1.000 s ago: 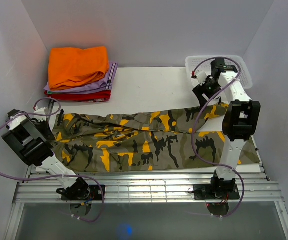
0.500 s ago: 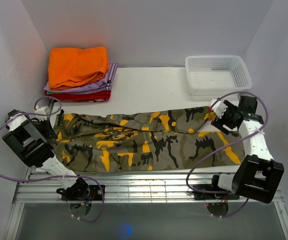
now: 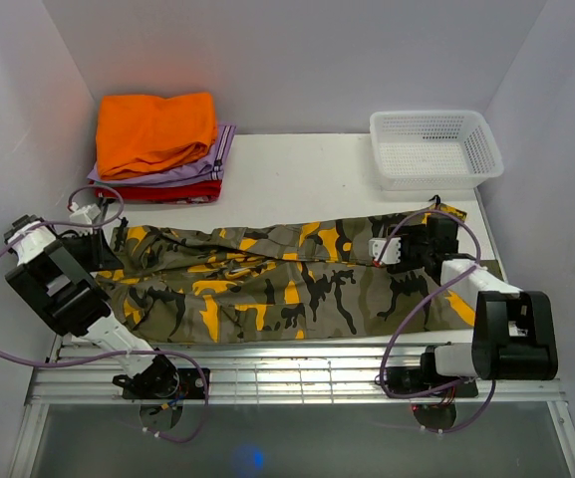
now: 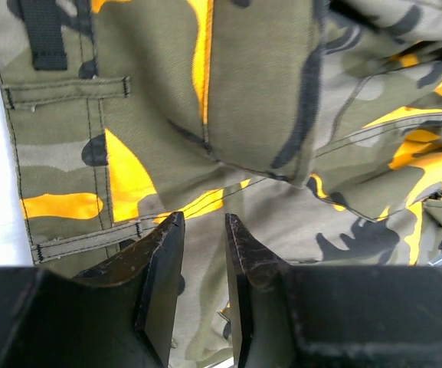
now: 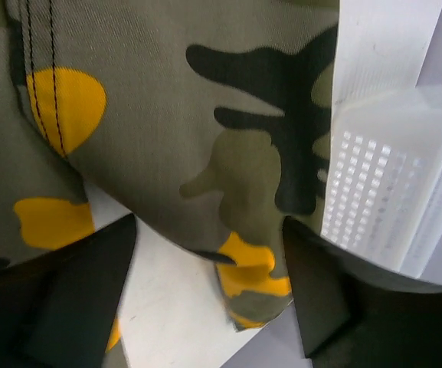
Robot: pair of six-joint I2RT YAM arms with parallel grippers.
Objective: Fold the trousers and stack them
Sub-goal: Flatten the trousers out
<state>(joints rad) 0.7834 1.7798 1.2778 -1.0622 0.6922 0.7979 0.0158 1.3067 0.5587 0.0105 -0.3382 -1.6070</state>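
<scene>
Over trousers: left gripper narrowly parted, right gripper wide.

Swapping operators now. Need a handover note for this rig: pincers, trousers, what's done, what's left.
Left pincer: over the waist end of the trousers, jaws nearly together. No cloth is pinched.
Right pincer: wide open, low over the leg hem, not closed on it.
Trousers: spread lengthwise along the near side of the table, waist left, leg ends right.
Done: no fold visible.
Left: fold, then stack. The folded clothes pile sits far left.
</scene>
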